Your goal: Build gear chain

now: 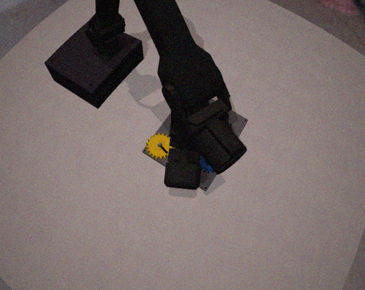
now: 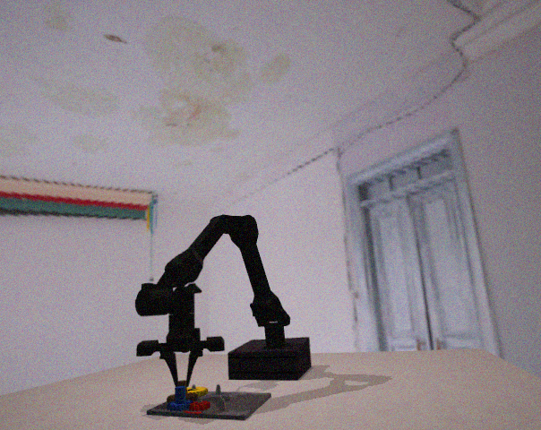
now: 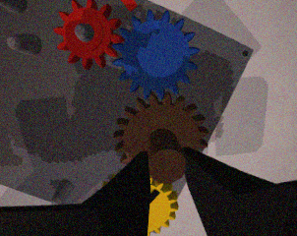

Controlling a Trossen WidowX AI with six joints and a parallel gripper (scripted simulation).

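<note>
My gripper [image 2: 182,382] [image 3: 164,156] points down over the grey board [image 1: 239,122] [image 2: 243,409] [image 3: 50,71], shut on the knob of a brown gear [image 3: 158,118]. The brown gear is low over the board, between the blue and yellow gears; whether it sits fully flat is unclear. The blue gear [image 1: 205,164] [image 2: 180,393] [image 3: 160,54] has a tall knob and is beside the red gear [image 2: 199,406] [image 3: 96,43], their teeth close. The yellow gear [image 1: 154,150] [image 2: 197,391] [image 3: 163,208] has a black stripe; the left finger partly hides it in the wrist view.
Bare pegs stand on the board, one at its left in the wrist view [image 3: 27,43] and another upright in the exterior view [image 2: 218,391]. A red arrow [image 3: 129,4] shows partly. The arm's black base box [image 1: 92,65] [image 2: 268,363] stands behind the board.
</note>
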